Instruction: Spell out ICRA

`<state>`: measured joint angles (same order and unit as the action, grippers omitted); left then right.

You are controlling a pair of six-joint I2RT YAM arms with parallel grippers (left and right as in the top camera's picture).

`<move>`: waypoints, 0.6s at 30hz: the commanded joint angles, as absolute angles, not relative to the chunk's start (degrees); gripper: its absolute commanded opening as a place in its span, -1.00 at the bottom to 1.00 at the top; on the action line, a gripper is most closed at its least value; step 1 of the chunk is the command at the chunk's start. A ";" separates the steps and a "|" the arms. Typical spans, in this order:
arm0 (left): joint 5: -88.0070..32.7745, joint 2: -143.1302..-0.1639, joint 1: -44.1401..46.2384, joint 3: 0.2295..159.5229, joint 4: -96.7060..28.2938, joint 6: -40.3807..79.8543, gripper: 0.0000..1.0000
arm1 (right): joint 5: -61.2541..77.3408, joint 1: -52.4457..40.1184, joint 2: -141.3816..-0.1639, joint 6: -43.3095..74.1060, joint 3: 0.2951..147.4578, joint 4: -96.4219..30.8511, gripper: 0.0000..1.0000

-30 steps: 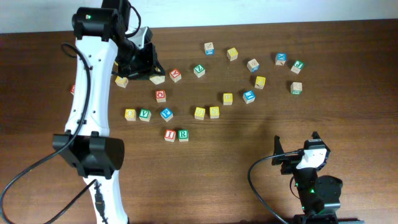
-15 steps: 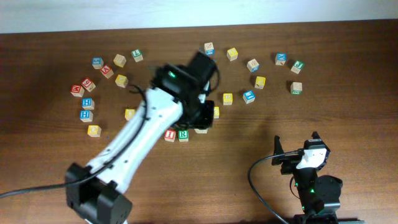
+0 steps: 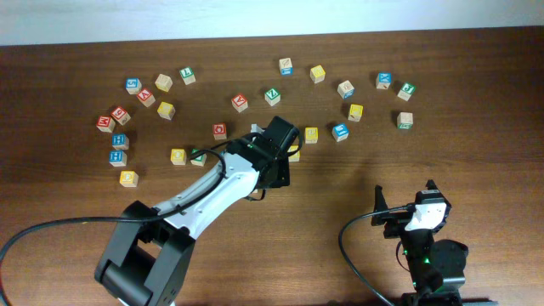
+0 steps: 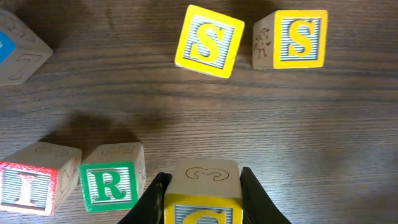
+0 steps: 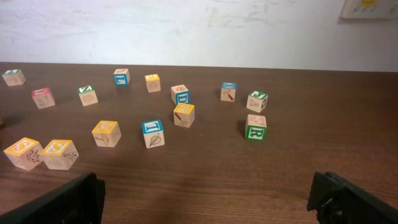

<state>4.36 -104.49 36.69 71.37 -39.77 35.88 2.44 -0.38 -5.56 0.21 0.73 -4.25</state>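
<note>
In the left wrist view my left gripper (image 4: 202, 180) is shut on a yellow C block (image 4: 200, 208). It holds the block just right of a green R block (image 4: 112, 183). A red I block (image 4: 31, 186) stands left of the R and touches it. In the overhead view the left gripper (image 3: 274, 166) is at the table's middle, and the arm hides the I and R blocks. My right gripper (image 5: 205, 193) is open and empty over bare table at the front right, and it also shows in the overhead view (image 3: 416, 217).
Two yellow S blocks (image 4: 208, 40) (image 4: 298, 38) lie just beyond the held block. A blue block (image 4: 15, 46) lies at the far left. Several other letter blocks are scattered in an arc across the far half of the table (image 3: 357, 178), from a left cluster (image 3: 119, 138) to the right (image 3: 405, 120).
My left arm moved toward the front of the table and a little right, carrying the C block. It now sits lower, next to the I and R blocks. The right arm has not moved.
</note>
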 commanded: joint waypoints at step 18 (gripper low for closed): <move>2.79 -112.86 36.73 70.46 -36.03 36.42 -0.23 | 2.15 -0.69 -5.26 0.69 0.32 -4.43 0.97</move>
